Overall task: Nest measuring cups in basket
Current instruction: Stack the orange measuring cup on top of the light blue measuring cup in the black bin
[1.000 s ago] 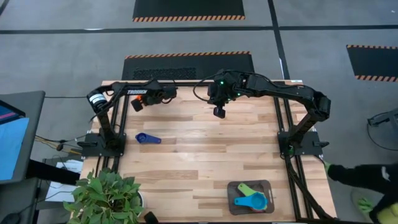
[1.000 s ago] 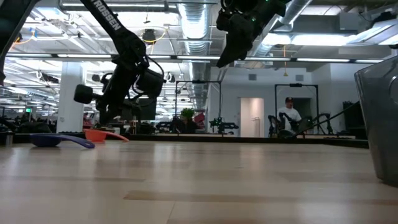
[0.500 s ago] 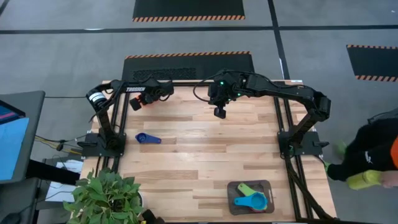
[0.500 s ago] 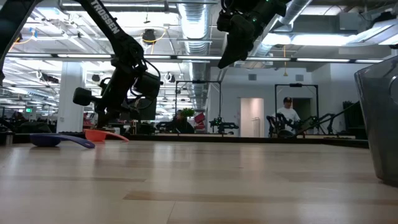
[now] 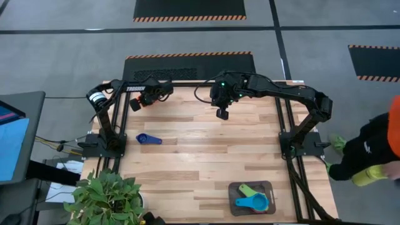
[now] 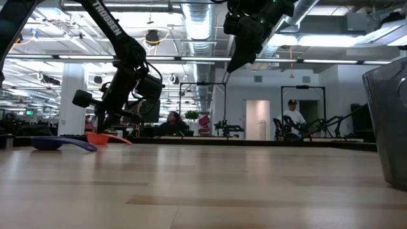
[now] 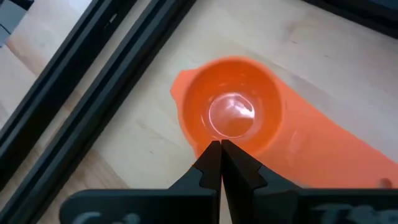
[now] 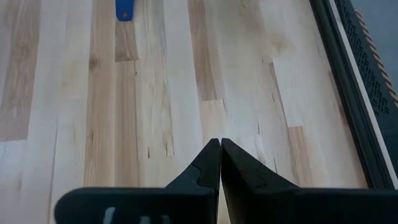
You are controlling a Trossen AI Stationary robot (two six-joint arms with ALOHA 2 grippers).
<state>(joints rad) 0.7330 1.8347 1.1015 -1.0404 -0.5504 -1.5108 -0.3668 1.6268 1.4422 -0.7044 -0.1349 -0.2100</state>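
Cups on the bare table (image 5: 206, 156) number two: an orange cup (image 7: 230, 118) at the far left corner and a dark blue cup (image 5: 147, 139) nearer the left edge. The left gripper (image 7: 220, 149), clenched and holding nothing, hangs over the orange one. The right gripper (image 8: 220, 149), pinched together and empty, hovers mid-table. The basket (image 5: 232, 189), front right, holds green, light blue and yellow cups. A potted plant (image 5: 103, 197) sits front left.
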